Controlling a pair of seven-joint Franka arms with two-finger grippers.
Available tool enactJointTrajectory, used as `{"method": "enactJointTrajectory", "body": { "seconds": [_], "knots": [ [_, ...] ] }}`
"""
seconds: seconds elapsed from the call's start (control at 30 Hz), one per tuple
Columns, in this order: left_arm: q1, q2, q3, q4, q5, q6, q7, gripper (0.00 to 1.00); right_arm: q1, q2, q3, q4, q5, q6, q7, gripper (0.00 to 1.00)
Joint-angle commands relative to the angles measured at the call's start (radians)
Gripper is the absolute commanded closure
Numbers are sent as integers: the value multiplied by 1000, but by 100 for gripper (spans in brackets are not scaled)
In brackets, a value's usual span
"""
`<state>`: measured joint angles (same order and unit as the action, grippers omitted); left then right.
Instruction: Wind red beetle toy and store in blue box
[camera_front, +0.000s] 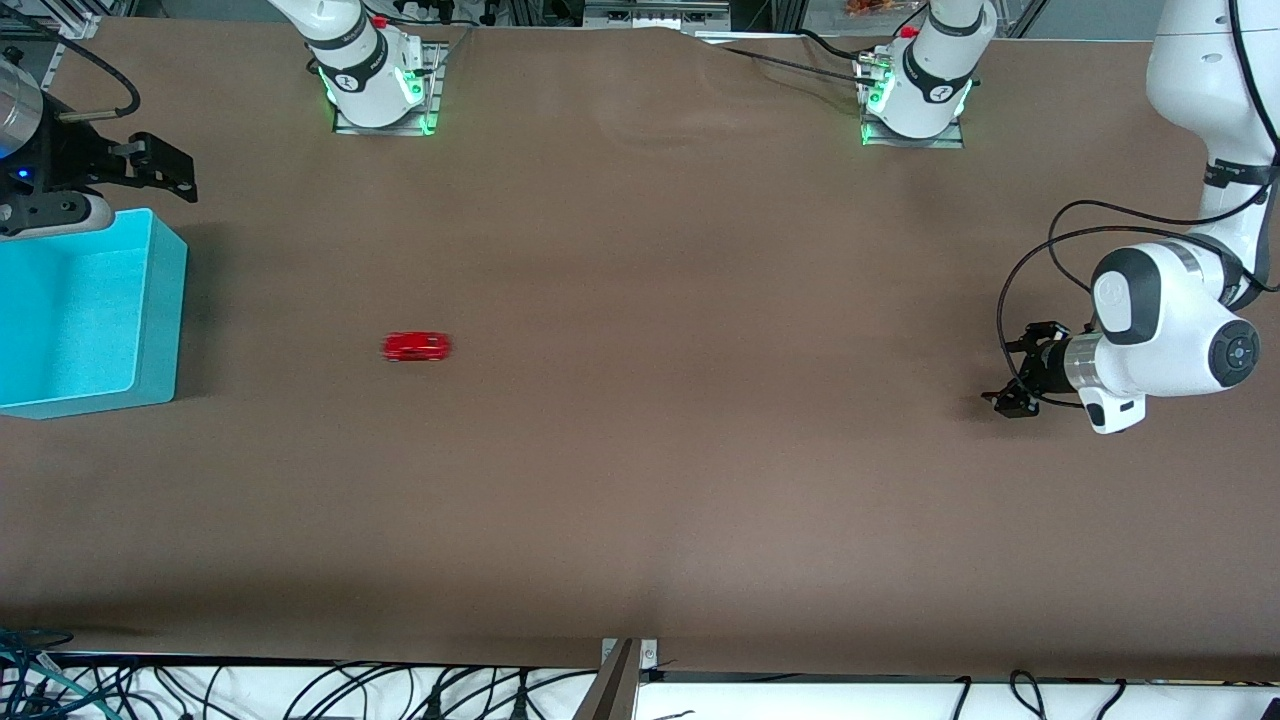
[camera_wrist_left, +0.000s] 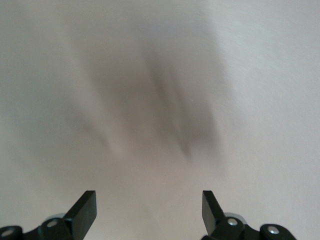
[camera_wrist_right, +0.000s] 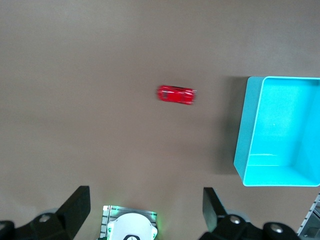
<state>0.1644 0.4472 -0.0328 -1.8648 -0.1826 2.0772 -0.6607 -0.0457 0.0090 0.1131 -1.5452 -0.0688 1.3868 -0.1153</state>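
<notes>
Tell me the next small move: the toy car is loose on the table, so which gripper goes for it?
Probably the right gripper, open above the blue box, should come down over the red beetle toy: the toy lies on the table beside that box, untouched. The left gripper, also open, is low at its own end.

Red beetle toy (camera_front: 416, 346) near blue box (camera_front: 160, 300)

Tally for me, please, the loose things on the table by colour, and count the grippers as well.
Red: 1, the red beetle toy, out on the bare table.
Light blue: 1, the blue box, at the right arm's end of the table.
Black grippers: 2, the left gripper and the right gripper, both open.
Total: 4.
</notes>
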Motion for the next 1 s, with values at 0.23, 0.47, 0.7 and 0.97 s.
{"method": "enactJointTrajectory", "body": {
  "seconds": [0.23,0.47,0.7,0.97],
  "knots": [
    [7,-24,-13,114,-9,-25,145,0,0,-1,5,10,-14,-6,2,0],
    [1,-25,-15,243,106,-129,219,0,0,-1,5,10,-14,-6,2,0],
    [-6,-25,-15,423,206,-271,279,0,0,2,5,8,-14,-6,2,0],
    [-3,-28,-16,538,206,-385,424,0,0,6,5,5,-14,-2,-1,0]
  ]
}}
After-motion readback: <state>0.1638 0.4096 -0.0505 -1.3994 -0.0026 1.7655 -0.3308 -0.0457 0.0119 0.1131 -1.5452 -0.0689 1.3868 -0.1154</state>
